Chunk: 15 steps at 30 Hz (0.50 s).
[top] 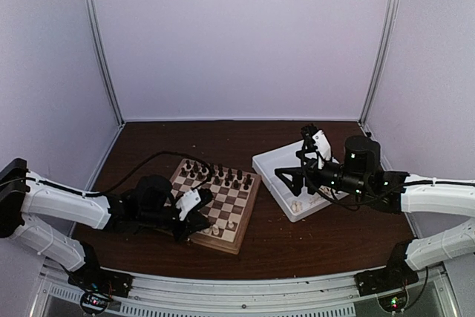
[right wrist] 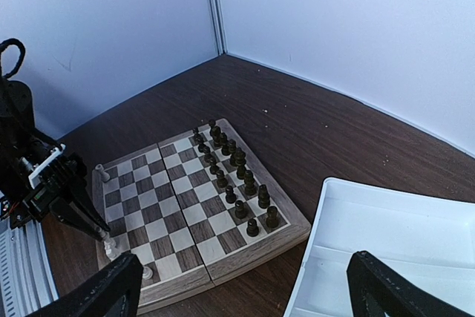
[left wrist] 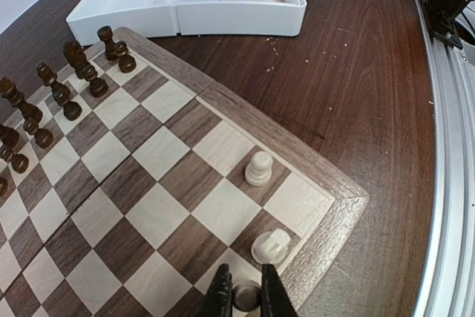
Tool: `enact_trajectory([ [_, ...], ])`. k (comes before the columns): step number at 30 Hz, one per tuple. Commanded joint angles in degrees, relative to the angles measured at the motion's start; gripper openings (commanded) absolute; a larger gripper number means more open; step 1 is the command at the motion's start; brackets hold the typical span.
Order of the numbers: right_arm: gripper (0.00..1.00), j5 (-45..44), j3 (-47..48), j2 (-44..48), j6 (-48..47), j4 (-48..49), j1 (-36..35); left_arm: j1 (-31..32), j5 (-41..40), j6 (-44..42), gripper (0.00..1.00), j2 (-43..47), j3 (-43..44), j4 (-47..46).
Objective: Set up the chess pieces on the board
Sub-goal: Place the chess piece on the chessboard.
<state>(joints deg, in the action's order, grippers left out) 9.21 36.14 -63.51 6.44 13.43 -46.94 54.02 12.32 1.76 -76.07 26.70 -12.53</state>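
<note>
At a corner of the board (left wrist: 312,174), the left gripper (left wrist: 246,289) clamps a cream chess piece (left wrist: 246,299); the right gripper (right wrist: 243,261) gapes empty.

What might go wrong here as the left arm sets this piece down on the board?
The left gripper is shut on a cream piece right beside a neighbouring cream piece, so opening or lifting the fingers may knock that neighbour over. Both are close to the frame of the board, so a toppled piece might roll off onto the table.
</note>
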Motion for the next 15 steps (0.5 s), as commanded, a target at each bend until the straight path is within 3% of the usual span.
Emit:
enact_trajectory([
  [1,1.00,0.99,-0.11,0.97,0.55,-0.03,0.36,0.21,-1.17,-0.79,0.00,-0.13,0.28,-5.34],
  [15,1.00,1.78,0.39,0.29,0.81,0.19,0.36,0.21,-1.78,-0.89,0.00,-0.86,-0.07,-5.57],
])
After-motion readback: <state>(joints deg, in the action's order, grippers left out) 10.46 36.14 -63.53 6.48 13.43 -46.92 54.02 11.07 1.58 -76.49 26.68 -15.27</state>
